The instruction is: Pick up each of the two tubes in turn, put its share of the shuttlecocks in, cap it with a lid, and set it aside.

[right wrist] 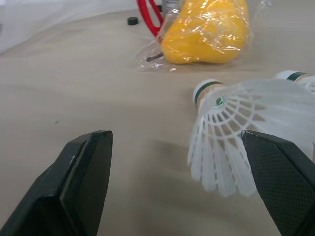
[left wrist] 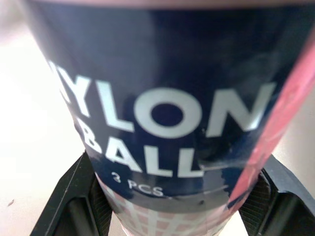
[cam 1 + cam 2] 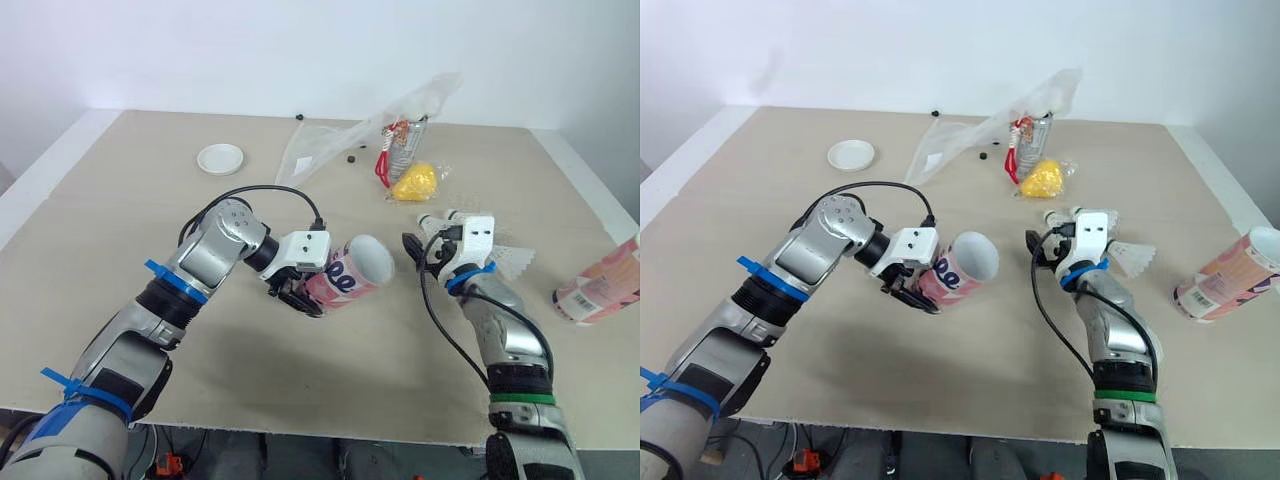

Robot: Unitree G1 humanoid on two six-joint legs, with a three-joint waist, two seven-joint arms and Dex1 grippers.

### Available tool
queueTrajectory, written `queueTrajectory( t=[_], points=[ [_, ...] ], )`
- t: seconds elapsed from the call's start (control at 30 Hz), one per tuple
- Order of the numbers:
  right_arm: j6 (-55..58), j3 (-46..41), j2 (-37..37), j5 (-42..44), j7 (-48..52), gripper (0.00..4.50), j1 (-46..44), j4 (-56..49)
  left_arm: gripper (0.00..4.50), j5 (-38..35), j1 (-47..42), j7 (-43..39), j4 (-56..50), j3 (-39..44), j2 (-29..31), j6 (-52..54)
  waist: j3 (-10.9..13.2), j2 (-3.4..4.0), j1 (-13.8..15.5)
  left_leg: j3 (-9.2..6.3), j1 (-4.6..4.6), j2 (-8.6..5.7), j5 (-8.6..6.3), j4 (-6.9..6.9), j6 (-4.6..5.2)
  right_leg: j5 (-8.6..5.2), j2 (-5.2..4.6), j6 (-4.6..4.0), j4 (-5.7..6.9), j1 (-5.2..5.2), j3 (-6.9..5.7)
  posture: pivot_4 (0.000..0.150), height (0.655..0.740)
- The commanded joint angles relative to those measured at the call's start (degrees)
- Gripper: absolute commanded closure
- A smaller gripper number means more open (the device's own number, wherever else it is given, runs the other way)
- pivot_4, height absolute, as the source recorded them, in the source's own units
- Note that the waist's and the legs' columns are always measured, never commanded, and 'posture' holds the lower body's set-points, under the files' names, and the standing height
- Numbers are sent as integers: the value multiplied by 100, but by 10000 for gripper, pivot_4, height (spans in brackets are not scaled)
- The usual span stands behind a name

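The left gripper is clamped around the base of a pink and navy cardboard tube, holding it tilted above the beige table with its open mouth turned toward the right gripper. That gripper's black fingers are spread apart and grasp nothing, just beside two white plastic shuttlecocks lying on the table. A second pink tube stands upright near the table's right edge. A round white lid rests far back on the left.
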Motion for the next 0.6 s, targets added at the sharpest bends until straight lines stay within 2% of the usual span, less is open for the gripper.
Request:
queueTrajectory(
  t=[0.03,0.1,0.17,0.2,0.23,0.27,0.3,0.33,0.37,0.43,0.47,0.6],
  points=[
    [-259,-43,18,-102,-83,2582,-358,270,16709,-88,-24,44,-245,70,7,39,0,0,-1,0,0,0,0,0,0,-1,0,0,0,0,0,1500,7400],
    [-335,-48,25,-164,-109,7003,-469,451,16780,-101,-2,64,-281,77,14,76,0,0,-2,0,0,0,0,0,0,-1,0,0,0,0,0,1500,7400],
    [-403,-30,8,-232,-100,16469,-553,611,16780,-111,16,83,-311,84,16,111,0,0,-2,0,0,0,0,-1,0,0,0,0,0,0,0,1500,7400],
    [-425,-19,1,-255,-93,17854,-578,666,16780,-113,22,93,-321,87,17,121,0,0,-3,0,0,0,0,-1,0,0,0,0,0,0,0,1500,7400],
    [-441,-13,0,-269,-83,21067,-596,702,16780,-116,27,103,-330,89,16,133,0,0,-3,0,0,0,0,-1,0,0,0,0,0,0,0,1500,7400],
    [-454,-1,-3,-291,-58,28052,-613,733,16780,-121,30,115,-336,92,16,149,0,0,-3,0,0,0,0,-1,0,0,0,0,0,0,0,1500,7400],
    [-463,2,2,-300,-40,28052,-626,743,16780,-123,30,127,-334,93,15,154,0,0,-3,0,0,0,0,-1,0,0,0,0,0,0,0,1500,7400],
    [-463,7,7,-307,-30,32800,-634,740,16780,-123,29,137,-325,94,14,153,0,0,-3,0,0,0,0,-1,0,0,0,0,0,0,0,1500,7400],
    [-456,31,14,-319,-7,34554,-630,683,16780,-121,24,150,-298,95,10,141,0,0,-3,0,0,0,0,-1,0,0,0,0,0,0,0,1500,7400],
    [-435,54,26,-333,22,42747,-608,590,16780,-124,20,169,-279,91,6,136,0,0,-4,0,0,0,0,-1,0,0,0,1,0,0,0,1500,7400],
    [-417,66,31,-338,36,43983,-588,537,16780,-126,17,180,-272,88,2,136,0,0,-3,0,0,0,0,-1,0,0,1,1,0,0,0,1500,7400],
    [-316,125,58,-308,94,43983,-474,255,16780,-99,-26,226,-123,77,-31,46,0,1,-4,0,0,0,0,-1,0,0,1,1,1,0,0,1500,7400]
  ],
)
